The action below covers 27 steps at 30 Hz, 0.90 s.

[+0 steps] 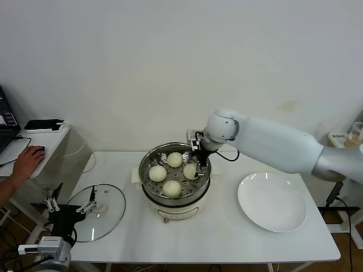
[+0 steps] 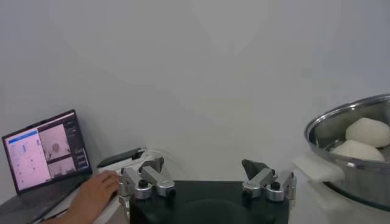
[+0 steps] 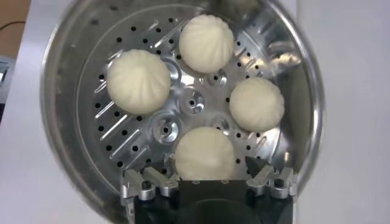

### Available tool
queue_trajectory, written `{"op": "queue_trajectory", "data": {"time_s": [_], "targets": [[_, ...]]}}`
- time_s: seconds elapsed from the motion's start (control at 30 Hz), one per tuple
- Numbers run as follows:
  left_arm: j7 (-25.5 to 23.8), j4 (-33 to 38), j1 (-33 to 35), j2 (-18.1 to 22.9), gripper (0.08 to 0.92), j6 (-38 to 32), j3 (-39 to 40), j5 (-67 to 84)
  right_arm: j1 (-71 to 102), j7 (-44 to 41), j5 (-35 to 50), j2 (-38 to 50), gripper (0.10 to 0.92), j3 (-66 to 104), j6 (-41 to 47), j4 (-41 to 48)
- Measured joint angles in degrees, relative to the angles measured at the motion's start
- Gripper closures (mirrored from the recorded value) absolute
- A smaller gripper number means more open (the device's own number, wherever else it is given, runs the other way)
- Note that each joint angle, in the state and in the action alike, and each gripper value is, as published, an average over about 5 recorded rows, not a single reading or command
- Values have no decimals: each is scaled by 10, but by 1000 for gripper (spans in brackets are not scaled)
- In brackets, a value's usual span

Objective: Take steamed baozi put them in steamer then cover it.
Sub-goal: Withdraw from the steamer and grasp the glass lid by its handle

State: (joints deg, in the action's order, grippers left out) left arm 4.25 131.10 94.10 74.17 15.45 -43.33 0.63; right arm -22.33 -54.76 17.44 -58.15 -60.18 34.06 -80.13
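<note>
Four steamed baozi sit in the uncovered steamer, frame centre.
Right gripper hangs over the right-hand bun, fingers spread, its tips partly hidden by the rim. The cover lies lower left, partly behind the parked left gripper, fingers open. Buns pale, smooth, pleated.

A plain white wall is seen behind a white table. A small side desk with a laptop is placed nearby.
</note>
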Motion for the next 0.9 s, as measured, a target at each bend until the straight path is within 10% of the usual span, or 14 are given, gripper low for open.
{"op": "queue_trajectory", "data": {"time_s": [0.53,0.9], "targets": [[1,1,0,1,177,-4,9,-9,255,190,14,167,203,292,-75,-200],[3,-23,-6,10,177,-20,26,-28,662,304,-44,84,203,696,-233,-295]]}}
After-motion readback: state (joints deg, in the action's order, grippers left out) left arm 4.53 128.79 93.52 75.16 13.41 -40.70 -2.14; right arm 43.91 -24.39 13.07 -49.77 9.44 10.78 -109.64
